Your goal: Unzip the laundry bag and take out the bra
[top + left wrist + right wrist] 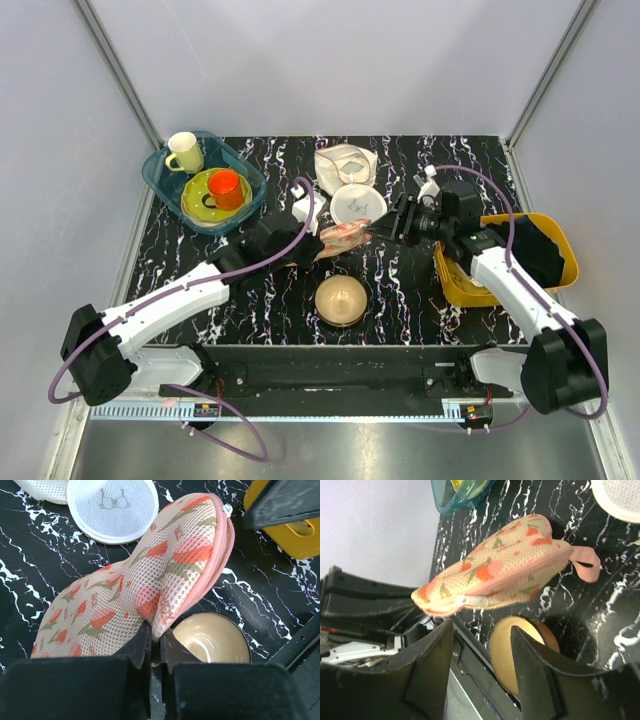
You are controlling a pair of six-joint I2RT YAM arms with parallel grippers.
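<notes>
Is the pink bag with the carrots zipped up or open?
Zipped up. In the right wrist view the laundry bag shows no gap along its pink zipper edge, and nothing pokes out of it.

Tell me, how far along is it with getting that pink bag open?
Done: the bag is lifted off the table, pinched at its edge by the left fingers. In hand: the right fingers stand open just before the zip pull. Left: the zip looks shut, so unzipping and taking out the bra remain.
</notes>
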